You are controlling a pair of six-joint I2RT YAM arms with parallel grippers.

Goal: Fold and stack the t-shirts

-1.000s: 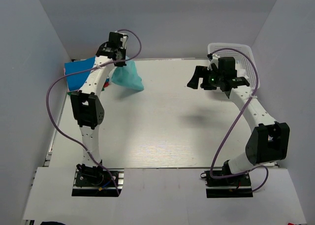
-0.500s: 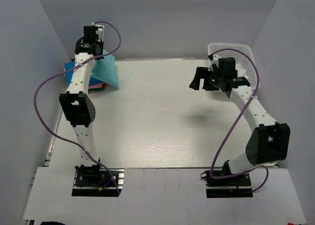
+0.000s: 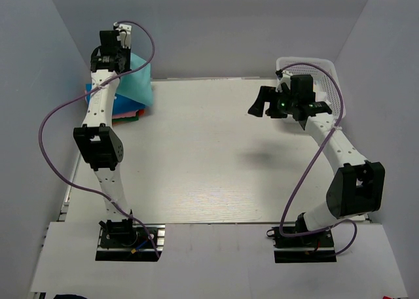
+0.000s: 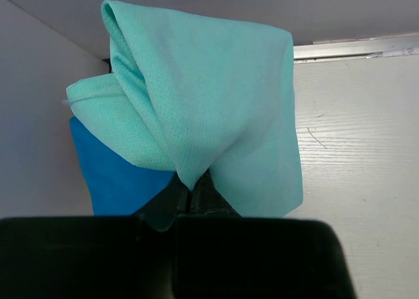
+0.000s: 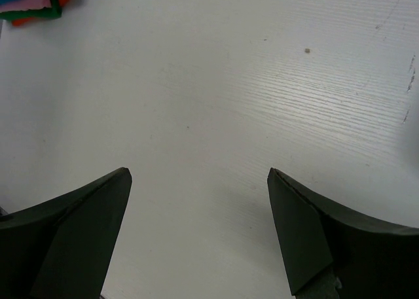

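L gripper (image 4: 191, 193) is clamping tight on the teal-green t-shirt (image 4: 209, 96), pinching a bunched bit of cloth right at the jaw tips. The rest of the shirt is spreading out ahead of the jaws and to both sides. Top cam: L arm (image 3: 98, 142) is reaching up over the far-left corner of the table (image 3: 216, 161), w/ the shirt hanging off the jaws.

Bright blue t-shirt (image 4: 108, 175) is lying beyond the teal one, left of the jaws in the wrist cam. It's sitting on a stack (image 3: 127, 114) of folded shirts, w/ pink, red and green edges peeking out beneath the held shirt. Can't tell if the teal cloth is touching the stack.

R gripper (image 5: 198, 176) is hanging released over the table, jaws spread wide, nothing btwn them. R wrist cam is showing bare tabletop ahead of the jaws, stack corner far ahead-left. White lattice basket (image 3: 324, 73) is sitting just behind the R gripper.
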